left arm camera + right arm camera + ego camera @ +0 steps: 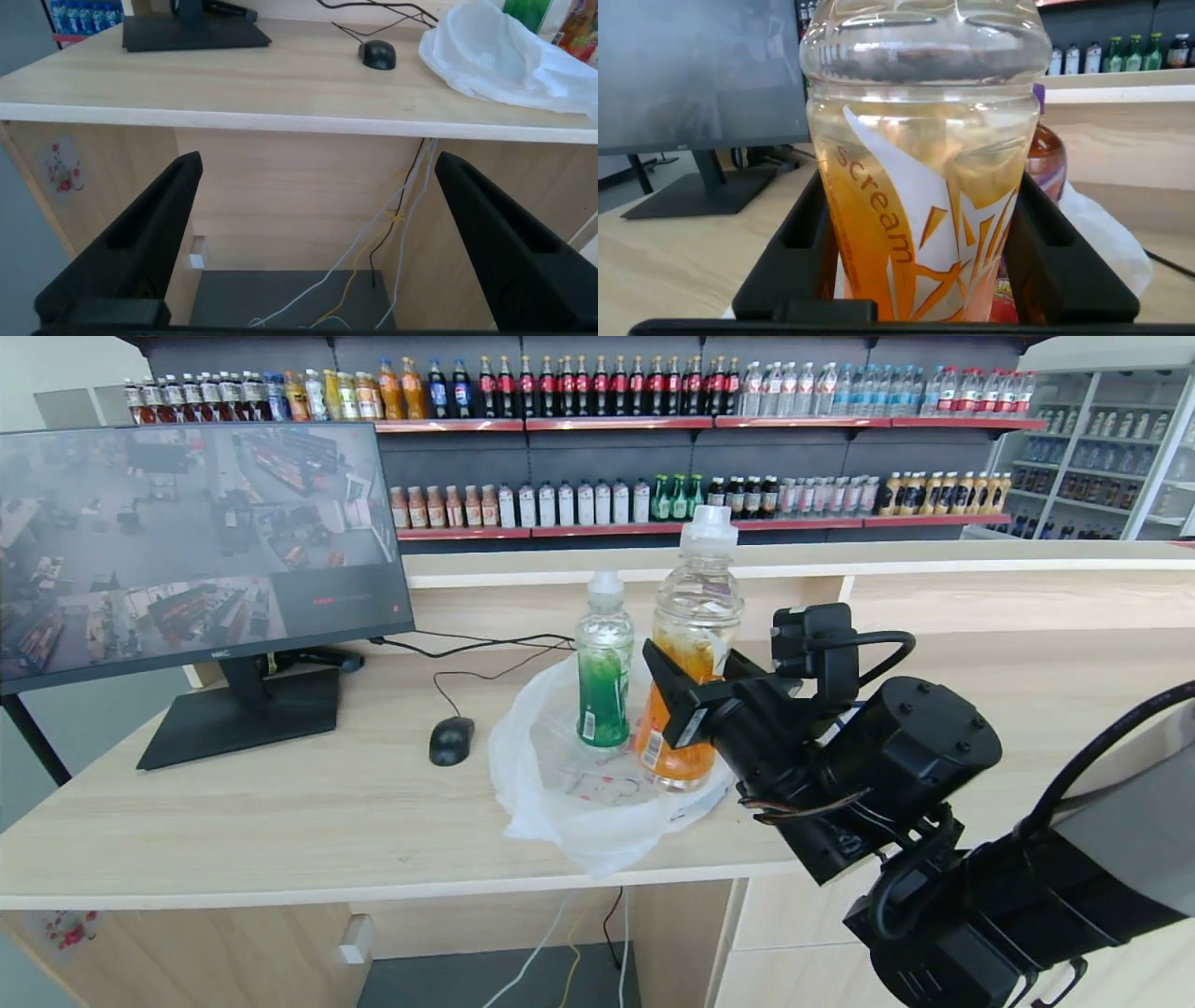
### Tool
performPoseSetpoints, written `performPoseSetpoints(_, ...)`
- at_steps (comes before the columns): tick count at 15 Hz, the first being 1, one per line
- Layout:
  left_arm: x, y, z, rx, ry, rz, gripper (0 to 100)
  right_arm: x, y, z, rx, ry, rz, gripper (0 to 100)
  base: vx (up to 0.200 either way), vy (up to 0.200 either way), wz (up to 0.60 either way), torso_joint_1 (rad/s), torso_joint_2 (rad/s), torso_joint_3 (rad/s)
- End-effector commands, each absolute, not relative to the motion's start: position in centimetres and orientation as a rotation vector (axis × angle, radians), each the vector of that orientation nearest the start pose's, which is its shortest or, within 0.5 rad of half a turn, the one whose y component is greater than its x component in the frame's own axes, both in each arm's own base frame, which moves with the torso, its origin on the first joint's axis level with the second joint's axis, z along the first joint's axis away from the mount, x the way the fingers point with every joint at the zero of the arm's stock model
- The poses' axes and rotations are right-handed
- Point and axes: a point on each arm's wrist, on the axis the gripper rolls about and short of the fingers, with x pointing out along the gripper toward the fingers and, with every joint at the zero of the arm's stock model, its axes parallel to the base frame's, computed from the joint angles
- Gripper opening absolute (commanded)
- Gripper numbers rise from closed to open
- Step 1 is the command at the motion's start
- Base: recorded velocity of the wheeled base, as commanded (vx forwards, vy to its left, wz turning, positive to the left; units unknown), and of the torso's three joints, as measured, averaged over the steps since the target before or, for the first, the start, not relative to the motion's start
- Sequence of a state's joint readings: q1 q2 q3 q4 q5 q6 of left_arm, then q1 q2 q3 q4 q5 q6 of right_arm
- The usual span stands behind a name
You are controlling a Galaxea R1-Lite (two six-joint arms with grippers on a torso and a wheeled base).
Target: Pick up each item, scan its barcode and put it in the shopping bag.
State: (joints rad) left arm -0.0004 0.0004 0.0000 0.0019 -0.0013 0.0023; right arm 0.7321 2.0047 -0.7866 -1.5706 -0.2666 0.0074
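Head view: R tool (695,681) clamped on orange bottle (695,607) atop shopping bag (551,784); L tool (318,173) spread wide, empty. Prob bagging; next needs clean release.

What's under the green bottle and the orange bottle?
A crumpled white plastic bag lies under the green bottle and orange bottle, spread on the wooden counter. The bottles' bases cover the bag right below them, so anything there is hidden.

Orange bottle (695,616), green bottle (603,681), upright on white shopping bag (546,784)
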Motion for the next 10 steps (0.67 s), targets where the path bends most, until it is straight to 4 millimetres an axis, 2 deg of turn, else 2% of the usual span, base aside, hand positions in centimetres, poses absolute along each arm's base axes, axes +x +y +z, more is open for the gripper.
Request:
performPoseSetpoints(1,-2.3,0.0,7.6,0.003,0.000,-0.002,100,26.6,24.0,16.3,0.176,-0.297,0.483,0,0.000,0.000,0.00,0.000,0.00,0.000)
performPoseSetpoints(9,-2.3,0.0,7.5,0.003,0.002,-0.002,100,28.2,25.9,14.9,0.193,-0.293,0.501,0,0.000,0.000,0.00,0.000,0.00,0.000)
performPoseSetpoints(10,-2.3,0.0,7.5,0.003,0.002,-0.002,100,28.4,26.0,14.3,0.186,-0.276,0.502,0,0.000,0.000,0.00,0.000,0.00,0.000)
